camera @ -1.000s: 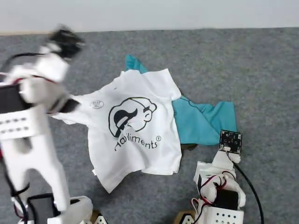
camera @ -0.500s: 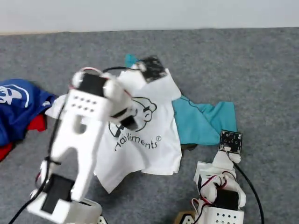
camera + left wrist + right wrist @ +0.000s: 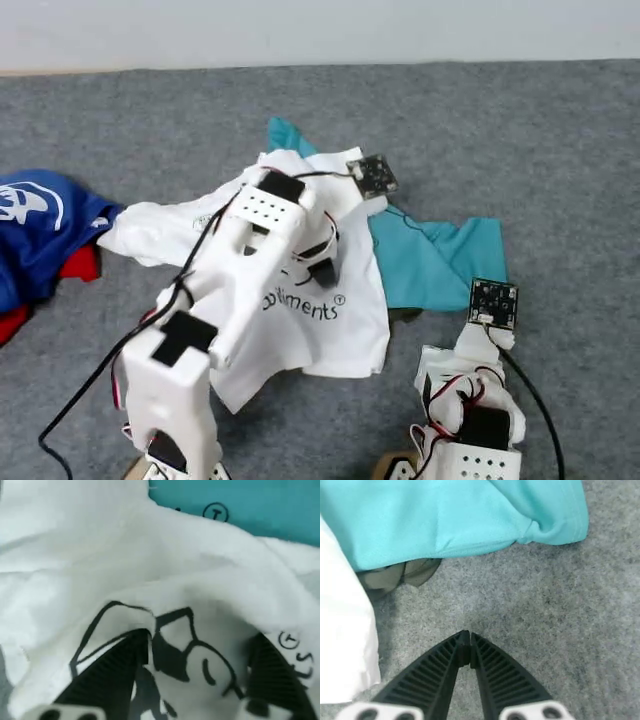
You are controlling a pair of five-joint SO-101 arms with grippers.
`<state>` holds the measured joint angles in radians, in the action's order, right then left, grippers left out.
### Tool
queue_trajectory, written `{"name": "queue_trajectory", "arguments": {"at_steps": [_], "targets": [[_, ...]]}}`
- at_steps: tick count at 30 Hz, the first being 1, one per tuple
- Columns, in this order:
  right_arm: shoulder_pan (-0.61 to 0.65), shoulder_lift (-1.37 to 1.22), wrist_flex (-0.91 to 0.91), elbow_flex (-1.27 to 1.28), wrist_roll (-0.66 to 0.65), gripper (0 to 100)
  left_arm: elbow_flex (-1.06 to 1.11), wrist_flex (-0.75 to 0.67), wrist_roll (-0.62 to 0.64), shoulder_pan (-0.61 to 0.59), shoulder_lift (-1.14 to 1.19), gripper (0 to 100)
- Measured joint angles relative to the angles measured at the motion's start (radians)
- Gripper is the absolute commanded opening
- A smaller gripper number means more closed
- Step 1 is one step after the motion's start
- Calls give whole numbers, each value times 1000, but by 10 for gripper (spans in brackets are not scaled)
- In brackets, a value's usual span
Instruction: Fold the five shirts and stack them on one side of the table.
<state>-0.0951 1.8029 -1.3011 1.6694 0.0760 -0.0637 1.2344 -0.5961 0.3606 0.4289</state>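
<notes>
Jaws of the left gripper (image 3: 192,680) stand wide apart, released and holding nothing, low over the black cartoon drawing on the front of the white shirt (image 3: 330,320), with white cloth lying between the two ribbed fingers (image 3: 112,675). The left arm (image 3: 240,270) stretches from the near edge of the table (image 3: 560,150) across that shirt, which lies spread and rumpled at the middle. The right gripper (image 3: 470,650) is clenched, tips pressed together on nothing, over bare grey table just off the hem of the teal shirt (image 3: 450,515); the right arm (image 3: 470,410) sits folded at the near right.

Four shirts can be counted, one of each colour. The white one overlaps the teal one, which spreads out to its right with a corner showing beyond the white collar. A blue shirt (image 3: 40,220) is bunched at the far left edge, lying on a red shirt (image 3: 88,262), and both are well apart from the teal one. A fifth piece, an olive-grey cloth (image 3: 402,575), peeks from under the teal hem beside the white shirt's lower corner.

The white shirt carries one line of black lettering and a small circled mark under the drawing. The teal shirt shows a small dark circled mark, and the blue shirt bears a white graphic.
</notes>
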Motion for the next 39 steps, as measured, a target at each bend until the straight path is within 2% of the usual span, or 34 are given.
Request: {"name": "queue_trajectory", "arguments": {"at_steps": [2, 5, 6, 11, 15, 25, 33, 39], "targets": [[0, 0, 0, 0, 0, 10, 0, -8, 0, 0, 41, 212], [0, 0, 0, 0, 0, 10, -2, -11, 2, 3, 71, 11], [0, 0, 0, 0, 0, 10, -2, -11, 2, 6, 71, 1], [0, 0, 0, 0, 0, 10, -2, 11, 2, 3, 29, 3], [0, 0, 0, 0, 0, 10, -14, 75, 5, -63, -83, 3], [0, 0, 0, 0, 0, 10, -17, 181, 71, -322, -480, 3], [0, 0, 0, 0, 0, 10, -17, 183, 75, -560, -769, 3], [0, 0, 0, 0, 0, 10, -17, 120, 75, -763, -836, 3]]}}
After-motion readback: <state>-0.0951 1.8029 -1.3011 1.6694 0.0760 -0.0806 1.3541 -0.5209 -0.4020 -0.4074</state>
